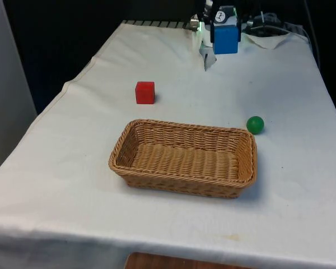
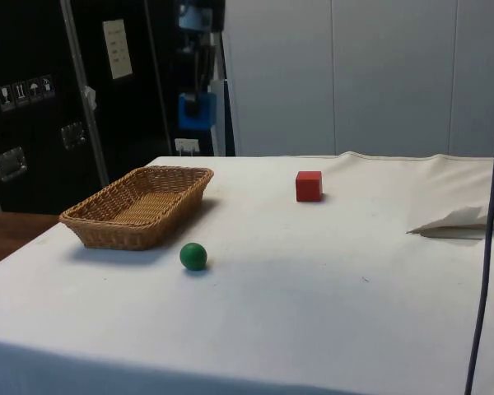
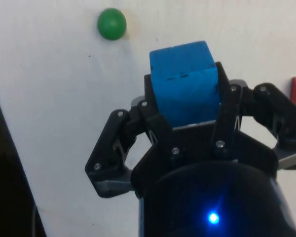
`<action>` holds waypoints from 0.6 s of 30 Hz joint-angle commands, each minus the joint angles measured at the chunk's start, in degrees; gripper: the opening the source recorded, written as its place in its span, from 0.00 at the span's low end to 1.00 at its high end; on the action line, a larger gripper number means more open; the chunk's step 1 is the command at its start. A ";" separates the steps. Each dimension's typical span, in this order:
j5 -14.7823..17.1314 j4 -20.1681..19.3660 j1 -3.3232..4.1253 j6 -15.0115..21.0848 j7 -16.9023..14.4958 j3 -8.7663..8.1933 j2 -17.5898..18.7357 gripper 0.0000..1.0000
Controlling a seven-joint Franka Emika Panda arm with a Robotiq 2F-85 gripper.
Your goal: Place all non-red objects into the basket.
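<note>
My gripper [image 1: 224, 35] hangs high over the table near the basket's far edge, shut on a blue cube [image 1: 225, 38], which also shows in the side view as a blue cube [image 2: 196, 110] and between the black fingers [image 3: 153, 123] as a blue cube [image 3: 184, 82]. A wicker basket [image 1: 117, 157] sits in the middle of the table with nothing inside; in the side view the basket [image 2: 99, 234] is at the left. A green ball [image 1: 255, 124] lies by the basket's far corner on the front view's right, also seen as a green ball [image 2: 193, 256] and a green ball [image 3: 111, 23]. A red cube [image 1: 145, 92] rests beyond the basket.
The red cube [image 2: 309, 186] stands apart from the basket on the white cloth. Crumpled white cloth and cables [image 1: 266, 31] lie at the far end on the front view's right. A folded cloth edge [image 2: 465, 220] rises at the side view's right.
</note>
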 commanded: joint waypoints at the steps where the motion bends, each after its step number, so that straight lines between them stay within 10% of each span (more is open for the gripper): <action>1: 0.06 0.86 0.00 -0.40 0.00 0.00 0.29 0.02; 18: 3.61 17.02 -0.52 -8.59 -1.43 -0.23 7.22 0.02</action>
